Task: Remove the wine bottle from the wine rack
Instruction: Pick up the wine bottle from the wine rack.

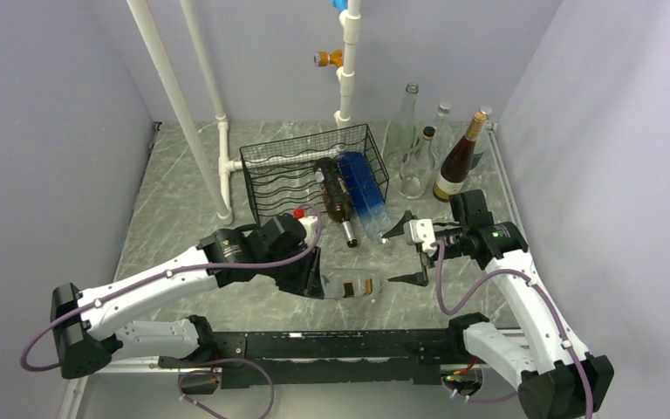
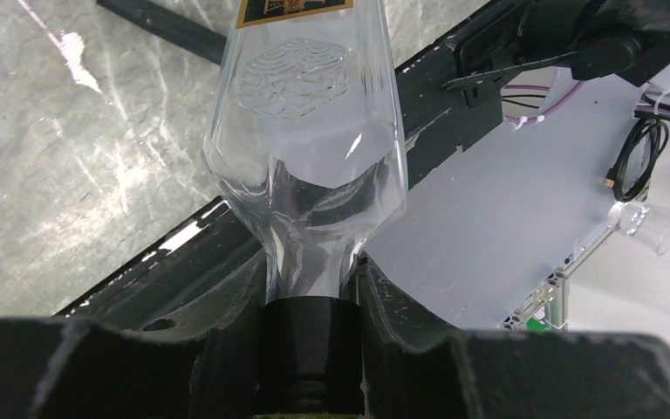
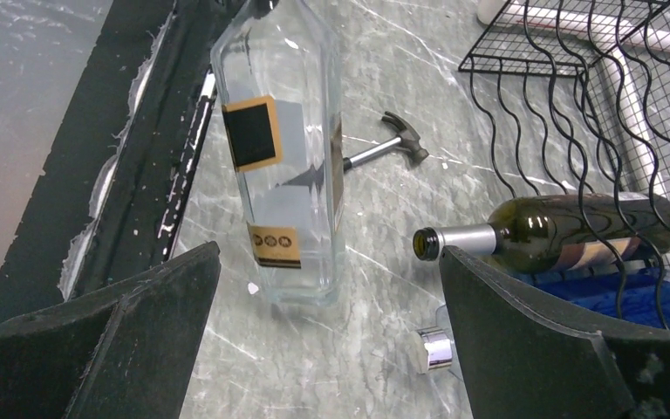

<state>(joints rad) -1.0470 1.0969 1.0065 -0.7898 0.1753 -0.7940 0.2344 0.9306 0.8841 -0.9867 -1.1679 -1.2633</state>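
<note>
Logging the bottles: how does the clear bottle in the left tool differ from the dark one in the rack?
The clear bottle is colourless, flat-sided, black-capped, held outside the wine rack by the left tool; the dark bottle is round, uncapped, lying inside it. Both carry labels.

Worktop [image 1: 166,229]: grey marbled.
Walls [image 1: 35,131]: pale grey, around worktop's three sides.
Pipes [image 1: 177,96]: white, at worktop's rear.

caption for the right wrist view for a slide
Open right gripper facing a clear labelled bottle, dark wine bottle lying in the wire rack.
</note>
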